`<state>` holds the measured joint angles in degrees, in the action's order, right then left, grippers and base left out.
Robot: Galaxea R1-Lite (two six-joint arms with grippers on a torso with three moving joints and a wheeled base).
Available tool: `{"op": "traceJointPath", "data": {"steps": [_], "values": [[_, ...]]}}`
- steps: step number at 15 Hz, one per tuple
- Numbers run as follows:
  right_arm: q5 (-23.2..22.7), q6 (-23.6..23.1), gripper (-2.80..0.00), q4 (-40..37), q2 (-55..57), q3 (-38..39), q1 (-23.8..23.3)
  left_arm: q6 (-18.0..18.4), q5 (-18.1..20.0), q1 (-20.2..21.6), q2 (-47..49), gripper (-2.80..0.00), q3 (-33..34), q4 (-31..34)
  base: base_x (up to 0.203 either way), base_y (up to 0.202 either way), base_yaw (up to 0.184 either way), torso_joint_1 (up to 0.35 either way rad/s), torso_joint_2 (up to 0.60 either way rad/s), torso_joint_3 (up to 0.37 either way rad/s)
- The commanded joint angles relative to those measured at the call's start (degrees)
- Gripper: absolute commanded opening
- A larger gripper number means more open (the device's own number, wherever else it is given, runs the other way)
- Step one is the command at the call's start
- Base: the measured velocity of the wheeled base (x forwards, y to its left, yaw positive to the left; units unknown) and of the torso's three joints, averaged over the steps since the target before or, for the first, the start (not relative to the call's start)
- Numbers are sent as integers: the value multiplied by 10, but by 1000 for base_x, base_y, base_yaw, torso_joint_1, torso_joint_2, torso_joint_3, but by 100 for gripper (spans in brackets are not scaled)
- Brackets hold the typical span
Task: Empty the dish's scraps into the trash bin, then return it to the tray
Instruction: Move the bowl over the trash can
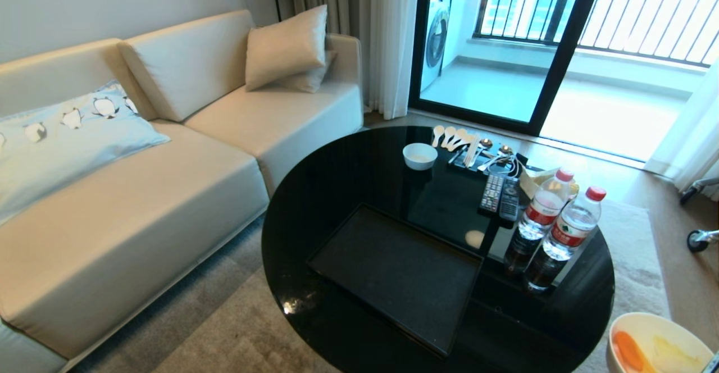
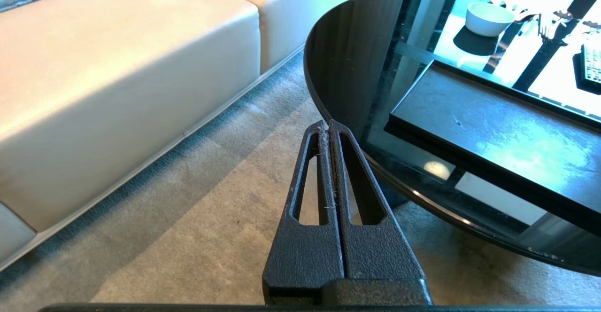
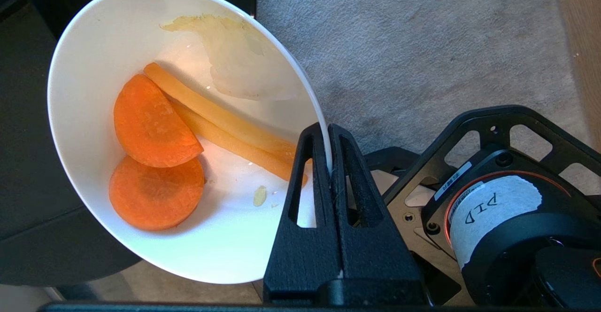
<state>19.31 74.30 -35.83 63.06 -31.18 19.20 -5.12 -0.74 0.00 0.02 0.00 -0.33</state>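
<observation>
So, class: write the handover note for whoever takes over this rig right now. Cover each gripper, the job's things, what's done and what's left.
Right gripper: jaws shut on the rim of the dish, held off the table's near right edge, above the carpet.
Left gripper: jaws shut, empty, parked over the carpet by the table's left edge.
Scraps: carrot slices, sticks and a pale piece, all in the dish.
Tray: on the black table, nothing on it.
Trash bin: not in any view.
Done: dish lifted off the tray.
Left: find the bin, tip the scraps in, set the dish back on the tray.
</observation>
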Motion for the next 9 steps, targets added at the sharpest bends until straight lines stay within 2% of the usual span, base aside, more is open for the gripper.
{"op": "traceJointPath", "data": {"steps": [1, 4, 9], "values": [[0, 4, -280, -4, 0, -5, 0, -1, 0, 0, 0, -280, 0, 0, 0, 0, 0, 0, 0, 0], [-13, 3, -280, -5, -1, -6, 0, -1, 0, 0, 0, -280, 0, 0, 0, 0, 0, 0, 0, 0], [-9, 1, -280, -12, -5, -10, 0, -1, 0, 0, 0, -280, 0, 0, 0, 0, 0, 0, 0, 0]]}}
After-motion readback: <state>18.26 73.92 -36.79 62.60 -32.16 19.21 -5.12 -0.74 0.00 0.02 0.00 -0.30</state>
